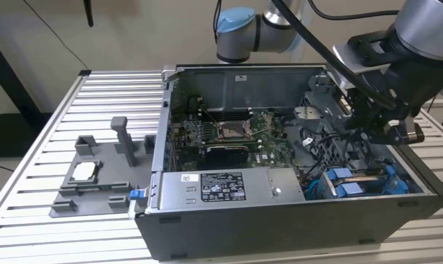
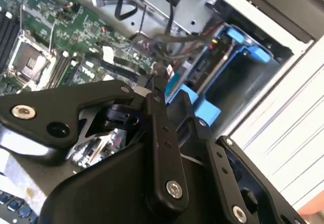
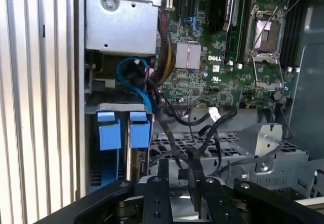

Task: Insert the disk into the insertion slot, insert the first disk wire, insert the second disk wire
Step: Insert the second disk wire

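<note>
Jaws down inside the open computer case (image 1: 280, 220) right now, with the gripper (image 3: 178, 165) poised among a tangle of black wires (image 3: 202, 125), near two blue tabs, and whether those jaws are nipping a wire or standing free, I cannot tell. Look at that case: it sits on the slatted desk (image 1: 67, 115) and it is packed. Green motherboard (image 1: 236, 129) across the middle, grey power box (image 1: 221, 187) along the near wall, and in the corner at the exterior view's right, the insertion slot (image 3: 119, 106) with the disk (image 1: 362, 184) sitting in it. The disk's blue frame shows clearly, its two blue tabs at the end nearest the power box, so its long axis runs along that near wall, tabbed end pointing toward the exterior view's left. A blue cable (image 3: 132, 74) loops between the power box and the tabs. Out on the desk at the exterior view's left, well apart from the case, a grey holder (image 1: 97, 184) carries a small pale square part (image 1: 84, 172).
</note>
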